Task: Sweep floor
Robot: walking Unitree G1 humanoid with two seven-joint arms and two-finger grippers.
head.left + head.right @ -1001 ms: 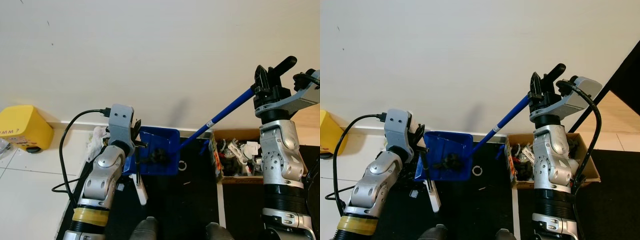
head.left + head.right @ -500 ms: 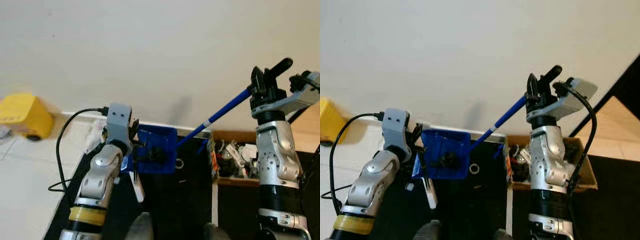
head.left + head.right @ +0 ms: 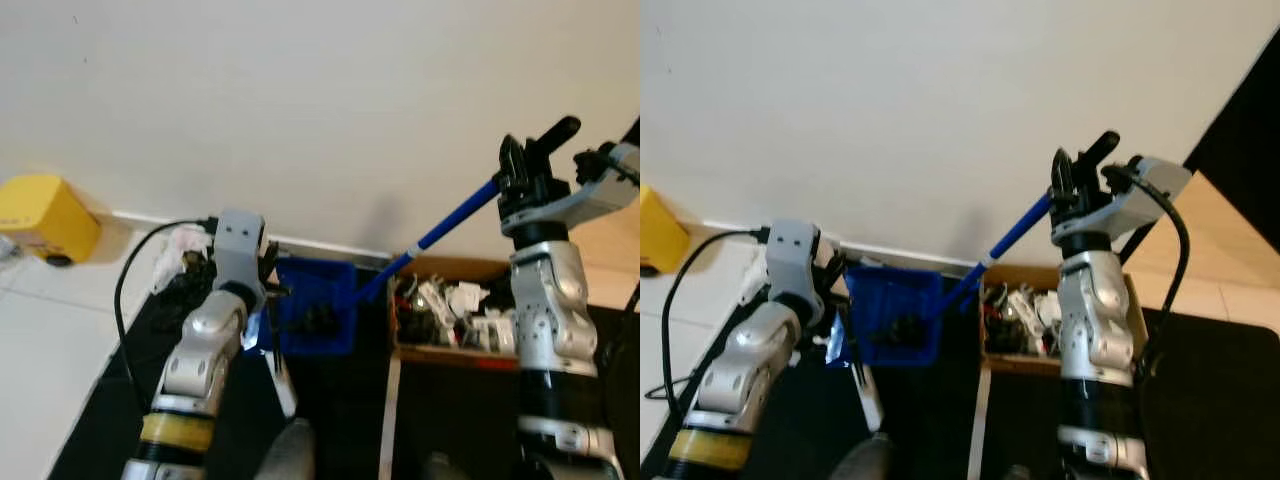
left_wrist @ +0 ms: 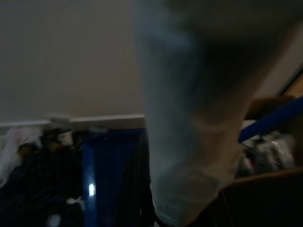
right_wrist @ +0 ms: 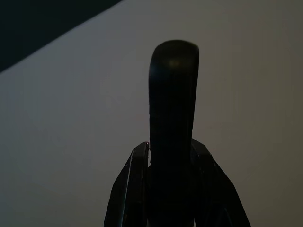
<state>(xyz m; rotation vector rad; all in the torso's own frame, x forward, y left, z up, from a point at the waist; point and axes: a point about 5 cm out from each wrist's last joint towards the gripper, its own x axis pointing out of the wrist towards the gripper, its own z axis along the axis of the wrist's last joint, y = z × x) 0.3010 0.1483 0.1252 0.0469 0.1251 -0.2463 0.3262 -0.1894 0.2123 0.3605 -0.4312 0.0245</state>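
Now I'm clamping my right gripper (image 3: 527,165) on the blue broom handle (image 3: 448,220) and my left gripper (image 3: 268,290) on the white dustpan handle (image 3: 278,372), keeping the debris-laden blue dustpan (image 3: 315,315) level by the wall.

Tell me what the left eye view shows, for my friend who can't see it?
The robot's right tool grips a blue broom handle slanting down to a blue dustpan held by the left tool. A cardboard box of clutter sits right; a yellow box far left.
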